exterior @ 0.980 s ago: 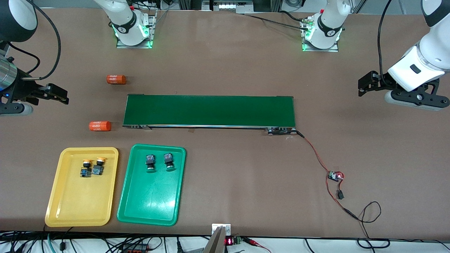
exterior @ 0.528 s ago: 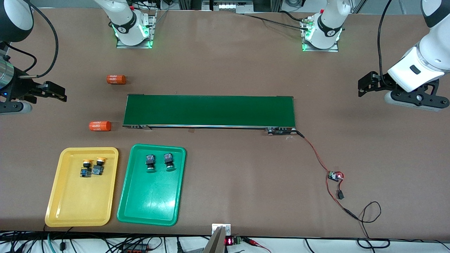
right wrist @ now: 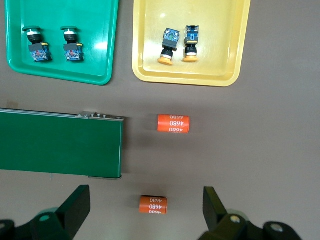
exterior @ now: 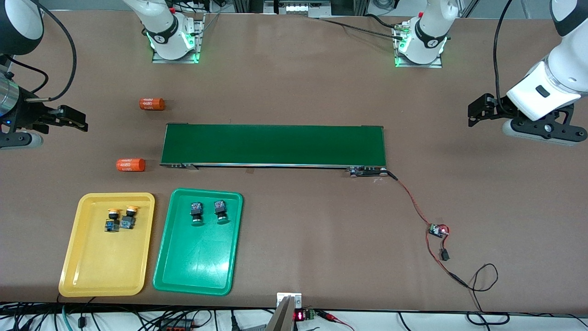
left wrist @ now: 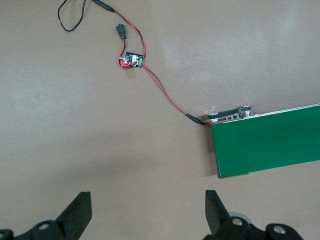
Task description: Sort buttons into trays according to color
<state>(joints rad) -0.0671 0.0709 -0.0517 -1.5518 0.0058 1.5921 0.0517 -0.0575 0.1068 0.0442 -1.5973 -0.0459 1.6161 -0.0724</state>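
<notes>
Btns (exterior: 120, 219) sorted in trays (exterior: 105, 276), both claws open, empty.

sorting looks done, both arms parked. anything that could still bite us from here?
1. Two orange cylinders with white print lie loose under the open right gripper; a low move might knock them.
2. The red-black wire near the open left gripper could snag.
3. The yellow-capped buttons sit close together in the yellow plastic tray; regrasping one may nudge the other.

Both arms are showing white shells with black joints and looping black cables. Their bases are glowing green at the foot. Each gripper, left gripper (exterior: 477, 112) and right gripper (exterior: 73, 120), is looking black, seemingly matte.
</notes>
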